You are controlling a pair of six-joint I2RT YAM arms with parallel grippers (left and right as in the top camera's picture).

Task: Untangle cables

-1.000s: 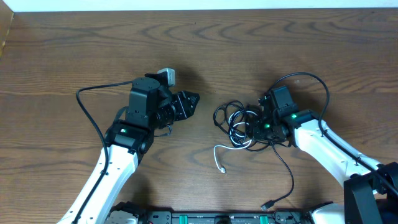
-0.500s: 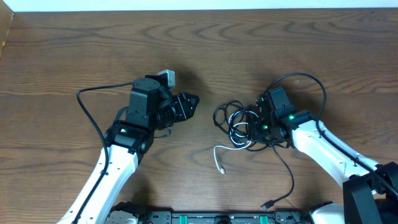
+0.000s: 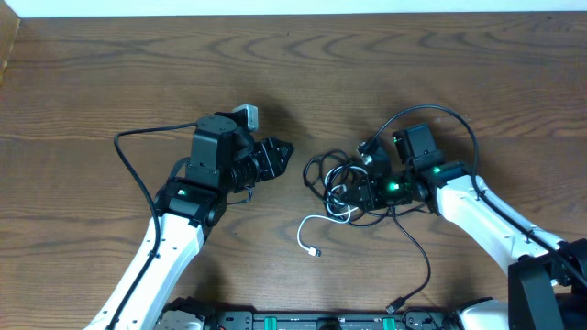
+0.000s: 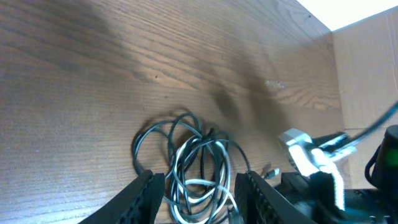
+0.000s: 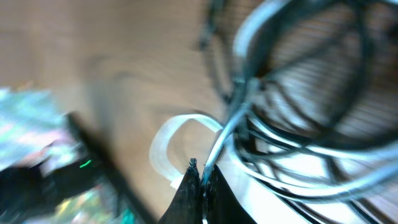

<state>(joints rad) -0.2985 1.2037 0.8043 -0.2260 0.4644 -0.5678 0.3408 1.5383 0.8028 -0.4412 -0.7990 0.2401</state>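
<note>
Fingers (R) point(image 5: 185, 200) tight on wht cable point(image 5: 225, 129)

Overhead top-down; both wrist views close; cables point(image 3: 344, 183) shared.

No text, label, brand, number or sign is readable, neither on the cables point(image 3: 339, 183) nor on the bench point(image 3: 92, 73).

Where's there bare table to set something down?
Bare: the whole far strip of table behind the arms, and the near patch between the left arm and the white cable's loose end. Crowded: the cables bunched at the right gripper.
</note>
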